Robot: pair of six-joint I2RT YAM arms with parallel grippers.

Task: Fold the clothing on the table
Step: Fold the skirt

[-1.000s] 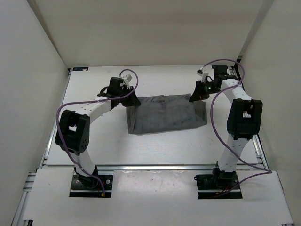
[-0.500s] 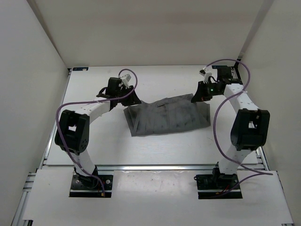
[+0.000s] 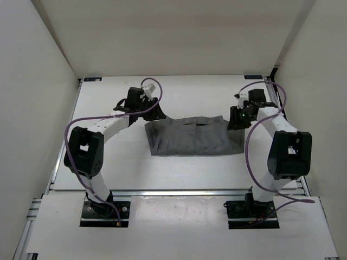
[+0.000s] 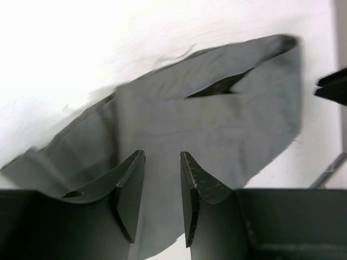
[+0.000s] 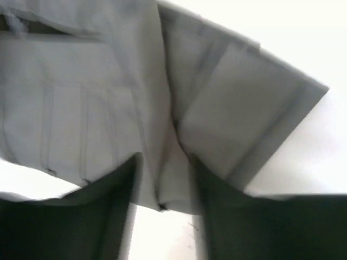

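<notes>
The grey clothing point(image 3: 190, 136) lies flat on the white table point(image 3: 179, 173) as a wide folded rectangle. My left gripper point(image 3: 153, 115) hovers at its far left corner. In the left wrist view its jaws point(image 4: 162, 154) stand open, and the clothing point(image 4: 217, 124) spreads out beneath them, untouched by either finger. My right gripper point(image 3: 234, 120) is over the far right corner. In the right wrist view its gripper point(image 5: 162, 162) is open, with a folded edge of the clothing point(image 5: 97, 108) lying loose in the gap between the dark fingers point(image 5: 122, 184).
Pale walls enclose the table on the left, right and far sides. A silver rail point(image 3: 179, 190) runs along the near edge in front of both arm bases. Purple cables point(image 3: 252, 146) loop beside each arm.
The right gripper, shut on the clothing's right corner before, has opened and let go. The left jaws have widened too. The lifted far edge has dropped and the clothing now lies flatter.
</notes>
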